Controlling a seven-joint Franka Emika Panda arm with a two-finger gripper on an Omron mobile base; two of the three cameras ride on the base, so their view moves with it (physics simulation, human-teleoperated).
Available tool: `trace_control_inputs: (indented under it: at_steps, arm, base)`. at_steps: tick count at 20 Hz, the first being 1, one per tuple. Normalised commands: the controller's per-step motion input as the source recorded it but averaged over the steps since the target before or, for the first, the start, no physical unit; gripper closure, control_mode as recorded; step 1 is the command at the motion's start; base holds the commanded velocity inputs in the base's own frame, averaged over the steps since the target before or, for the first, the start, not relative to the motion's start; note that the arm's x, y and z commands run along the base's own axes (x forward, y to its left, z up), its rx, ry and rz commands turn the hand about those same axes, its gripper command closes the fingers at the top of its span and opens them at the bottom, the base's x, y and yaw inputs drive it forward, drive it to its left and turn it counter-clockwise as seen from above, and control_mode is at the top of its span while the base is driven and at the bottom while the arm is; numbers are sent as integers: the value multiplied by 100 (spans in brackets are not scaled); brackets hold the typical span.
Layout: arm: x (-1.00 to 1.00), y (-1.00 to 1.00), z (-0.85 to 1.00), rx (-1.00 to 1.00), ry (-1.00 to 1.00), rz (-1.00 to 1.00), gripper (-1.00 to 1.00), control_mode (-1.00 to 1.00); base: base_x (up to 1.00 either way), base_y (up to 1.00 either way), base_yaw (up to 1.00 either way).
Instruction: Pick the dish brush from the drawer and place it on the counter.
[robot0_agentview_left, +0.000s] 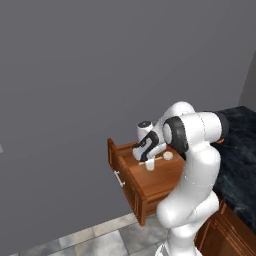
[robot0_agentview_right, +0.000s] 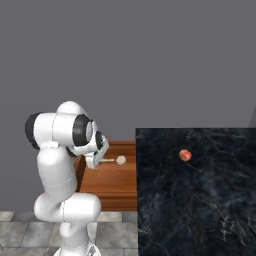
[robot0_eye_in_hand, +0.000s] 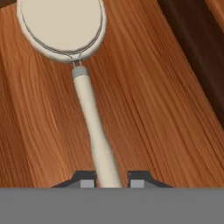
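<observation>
The two dark finger tips of the gripper (robot0_eye_in_hand: 112, 180) are seen apart, one on each side of the thin cream handle of the dish brush (robot0_eye_in_hand: 92, 117). The brush lies flat inside the reddish-brown wooden drawer (robot0_agentview_left: 150, 187). If the jaws are closed off-centre, the slim handle could be pushed aside and roll away; if it is lifted by its end, the round head may tilt down and slip before the black marble counter (robot0_agentview_right: 200, 200) is reached.

Both base views look past the arm at the open drawer (robot0_agentview_left: 150, 185); hand view looks close into it.

A plain grey wall (robot0_agentview_left: 75, 75) rises behind a grey tiled floor (robot0_agentview_left: 90, 242).
</observation>
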Motion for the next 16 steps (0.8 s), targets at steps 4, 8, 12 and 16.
trace_control_inputs:
  at_steps: [4,8,12,16]
  arm:
    - [-5,34,100,-2,-1,32,100,-100]
    - [0,-24,100,2,-11,17,100,-100]
    - [0,-47,100,7,-22,0,100,-100]
    - [0,-95,98,16,-26,-5,100,-100]
  base:
    - [0,0,0]
    - [0,0,0]
    - [0,0,0]
    - [0,0,0]
